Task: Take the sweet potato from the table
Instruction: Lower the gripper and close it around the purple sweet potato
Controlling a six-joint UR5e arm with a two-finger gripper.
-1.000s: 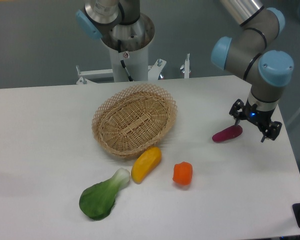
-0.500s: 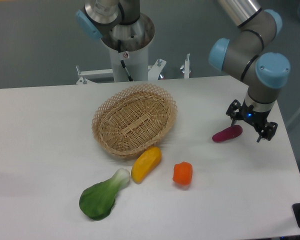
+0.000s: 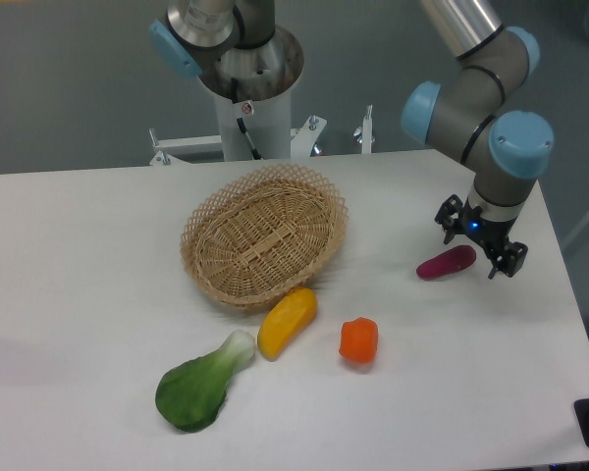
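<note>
Sweet potato (image 3: 447, 263): small, slim, magenta-purple, smooth, tapered ends. Lies flat on table (image 3: 88, 255), right side, long axis tilted, right end farther from camera than left. Right end sits under tool (image 3: 479, 243); contact between them cannot be told. Table: large, flat, white, plain, smooth top; sweet potato rests near its right edge.

My gripper (image 3: 480, 247) hangs open just above the right end of the sweet potato (image 3: 446, 263) on the table's (image 3: 79, 285) right side, the wicker basket (image 3: 264, 235) well to its left.
</note>
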